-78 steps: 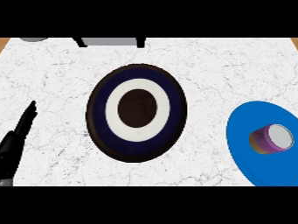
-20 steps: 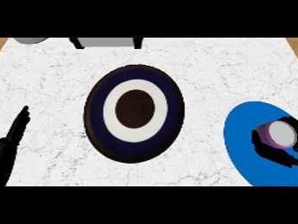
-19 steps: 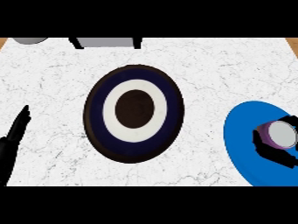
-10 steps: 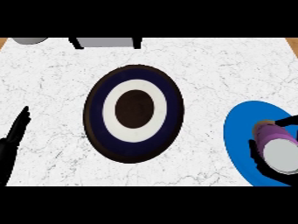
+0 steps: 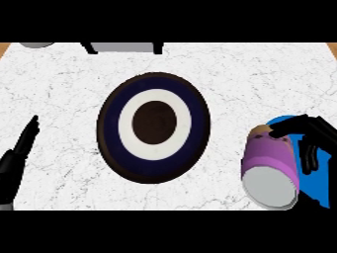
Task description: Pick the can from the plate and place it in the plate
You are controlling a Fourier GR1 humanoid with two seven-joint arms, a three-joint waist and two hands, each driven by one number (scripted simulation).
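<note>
A purple can (image 5: 269,168) with a grey end is held up off the blue plate (image 5: 311,170) at the right edge, large in view. My right hand (image 5: 322,148) is curled round the can, fingers over its top and side, and hides most of that plate. A dark blue plate (image 5: 154,127) with a white ring and brown centre lies in the middle of the counter, left of the can. My left hand (image 5: 10,167) rests at the lower left with fingers straight, holding nothing.
The white marble counter (image 5: 68,84) ends in wooden strips at the far left and right corners. A grey object (image 5: 123,47) with dark legs and a grey round thing (image 5: 36,44) sit at the back edge.
My right hand closed round the can and has raised it off the blue plate and shifted it left toward the dark plate. The left hand has stayed put.
</note>
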